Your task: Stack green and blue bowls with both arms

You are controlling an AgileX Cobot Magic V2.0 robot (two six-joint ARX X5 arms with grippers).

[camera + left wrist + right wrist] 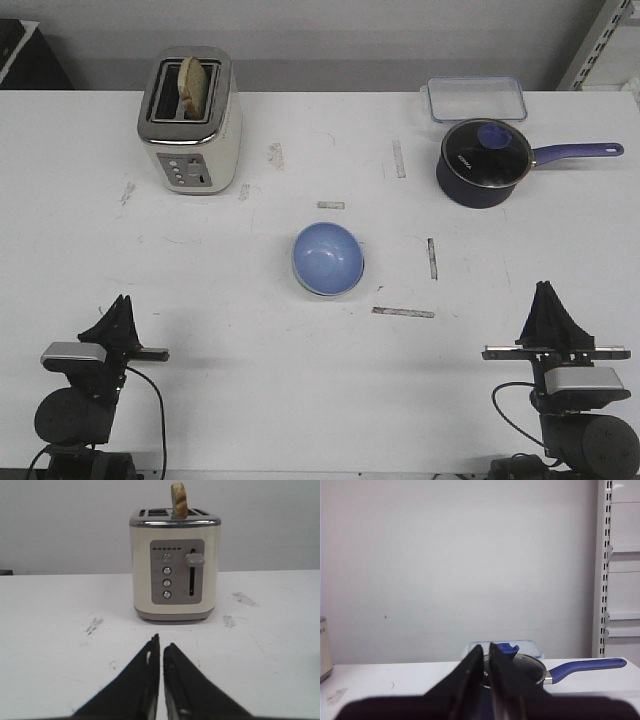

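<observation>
Both sets of jaws are pressed together and grip nothing: the left gripper (161,647) points toward a cream toaster (174,568) holding a slice of bread (179,501), while the right gripper (486,650) faces a dark blue saucepan (520,669) with a long handle. Seen from the front, the left gripper (121,305) sits at the near left corner of the white table (230,390) and the right gripper (546,293) at the near right, both well apart from the bowls. The blue bowl (327,257) rests mid-table, nested in the green bowl (358,272), of which only a thin pale rim shows beneath it. Far back stand the toaster (190,125) on the left, and on the right the saucepan (485,162) just in front of a clear plastic container (476,99).
</observation>
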